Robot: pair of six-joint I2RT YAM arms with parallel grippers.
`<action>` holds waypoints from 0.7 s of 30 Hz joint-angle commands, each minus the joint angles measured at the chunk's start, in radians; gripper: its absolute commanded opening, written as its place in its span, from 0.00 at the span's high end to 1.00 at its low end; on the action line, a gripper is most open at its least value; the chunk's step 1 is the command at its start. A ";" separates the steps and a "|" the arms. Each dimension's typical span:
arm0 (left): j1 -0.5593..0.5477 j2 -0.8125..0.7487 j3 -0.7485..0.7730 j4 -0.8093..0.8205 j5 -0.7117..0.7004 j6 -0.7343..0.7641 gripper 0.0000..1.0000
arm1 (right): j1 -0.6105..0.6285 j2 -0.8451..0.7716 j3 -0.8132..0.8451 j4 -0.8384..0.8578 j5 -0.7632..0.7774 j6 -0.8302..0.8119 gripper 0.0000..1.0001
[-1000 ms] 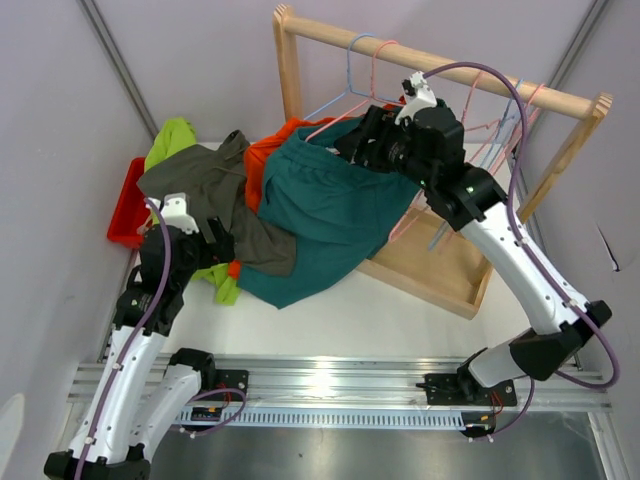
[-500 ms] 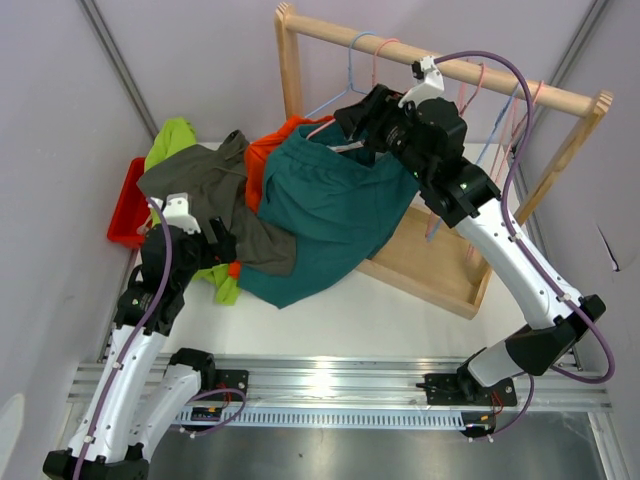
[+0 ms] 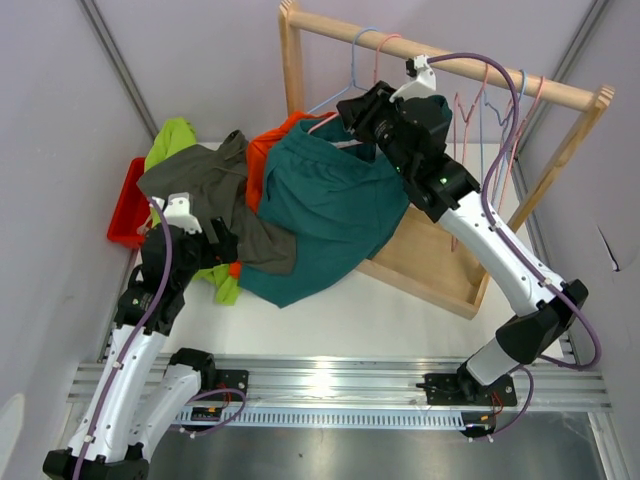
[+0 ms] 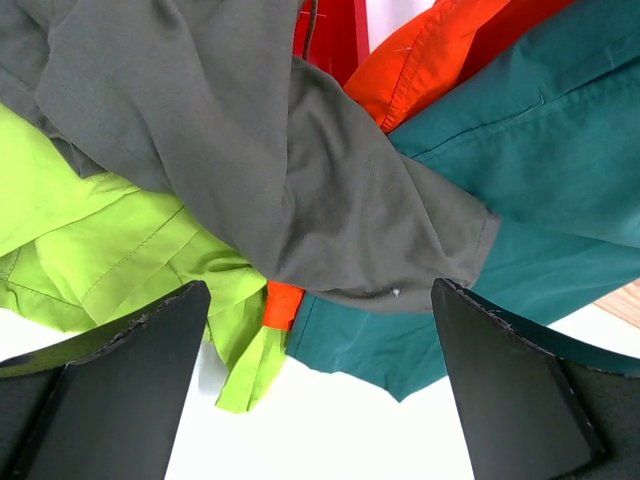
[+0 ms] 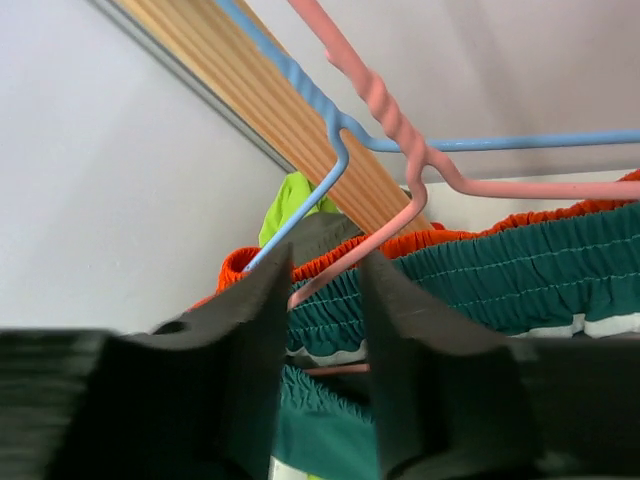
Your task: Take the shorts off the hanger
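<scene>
Right arm at same place on rail, right fingers (image 5: 320, 330) clamping pink hanger (image 5: 400, 160) above teal shorts (image 5: 480, 270), left fingers (image 4: 320, 390) spread.

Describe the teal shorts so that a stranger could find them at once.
Start at the wooden rack at the back. Just left of it lies a heap of clothes; the teal shorts are its largest, rightmost piece, their waistband by the right gripper, unlike the grey, orange and lime pieces beside them.
</scene>
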 commanded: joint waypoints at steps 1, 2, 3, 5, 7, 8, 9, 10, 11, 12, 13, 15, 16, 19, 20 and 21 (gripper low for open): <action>-0.012 0.002 -0.003 0.036 0.024 -0.008 0.01 | 0.007 0.011 0.035 0.032 0.061 0.021 0.68; -0.012 0.004 -0.003 0.036 0.026 -0.008 0.01 | 0.010 0.008 0.032 0.028 0.065 0.020 0.74; -0.012 0.002 -0.005 0.036 0.026 -0.008 0.01 | 0.010 -0.001 0.027 0.028 0.068 0.015 0.76; -0.015 0.002 -0.003 0.034 0.022 -0.008 0.01 | 0.010 -0.012 0.012 0.023 0.076 0.015 0.88; -0.017 0.001 -0.003 0.036 0.019 -0.008 0.01 | 0.010 -0.038 -0.005 0.025 0.082 0.017 0.95; -0.018 0.002 -0.003 0.034 0.016 -0.008 0.01 | 0.012 -0.047 -0.017 0.022 0.082 0.015 1.00; -0.018 0.001 -0.003 0.034 0.013 -0.008 0.01 | 0.012 -0.058 -0.024 0.019 0.087 0.017 1.00; -0.020 0.001 -0.003 0.033 0.010 -0.008 0.01 | 0.015 -0.081 -0.031 0.014 0.090 0.015 1.00; -0.020 0.001 0.003 0.031 0.009 -0.006 0.01 | 0.015 -0.098 -0.047 0.009 0.091 0.014 1.00; -0.020 -0.001 0.000 0.031 0.004 -0.006 0.01 | 0.016 -0.113 -0.053 0.002 0.094 0.014 1.00; -0.020 -0.004 -0.002 0.031 0.001 -0.006 0.01 | 0.018 -0.153 -0.062 -0.004 0.098 0.014 1.00; -0.020 -0.012 0.003 0.039 0.001 0.001 0.01 | 0.022 -0.198 -0.087 -0.014 0.105 0.012 1.00; -0.021 -0.022 0.003 0.042 -0.001 0.005 0.01 | 0.025 -0.221 -0.090 -0.032 0.107 0.012 1.00; -0.020 -0.030 0.009 0.059 0.010 0.015 0.01 | 0.025 -0.305 -0.094 -0.070 0.110 0.001 1.00; -0.021 -0.032 0.015 0.065 0.018 0.017 0.01 | 0.025 -0.345 -0.094 -0.083 0.114 -0.002 1.00; -0.023 -0.032 0.023 0.068 0.045 0.018 0.01 | 0.025 -0.363 -0.090 -0.093 0.119 -0.003 1.00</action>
